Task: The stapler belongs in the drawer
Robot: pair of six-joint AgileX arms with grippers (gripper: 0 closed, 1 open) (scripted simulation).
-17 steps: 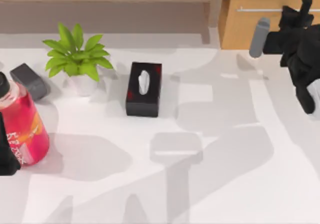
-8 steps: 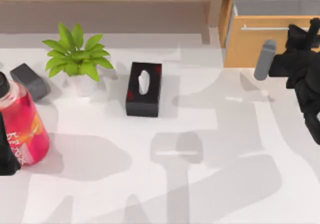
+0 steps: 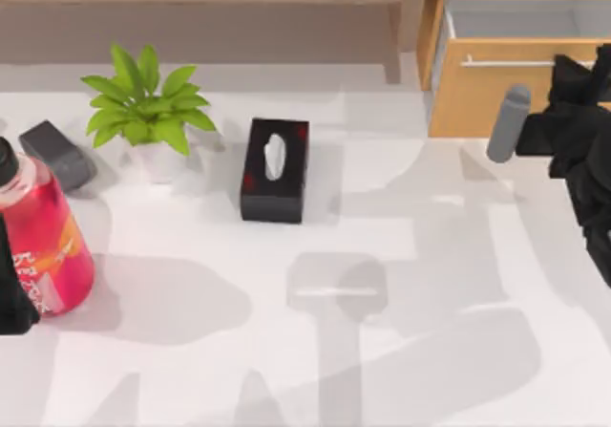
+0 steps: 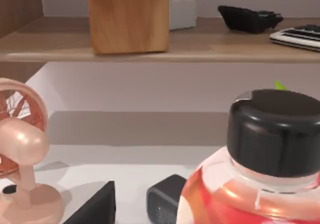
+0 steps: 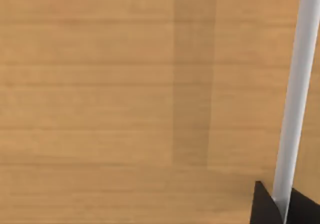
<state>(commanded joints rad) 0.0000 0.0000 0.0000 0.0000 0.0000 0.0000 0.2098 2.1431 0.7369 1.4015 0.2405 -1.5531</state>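
A: Top view?
B: Drawer is sitting pulled open at the tabletop's far right, white interior showing. Right gripper is sitting at the silver handle. Stapler is lying far left behind the pink bottle, near the plant; tissue box mid-table. Left arm is idling at the left edge.

A: Left wrist?
B: Stapler is peeking out beside the bottle; pink fan nearby. Left gripper's state: cannot tell.

A: Right wrist?
B: Right gripper is clenching the handle against the drawer front.
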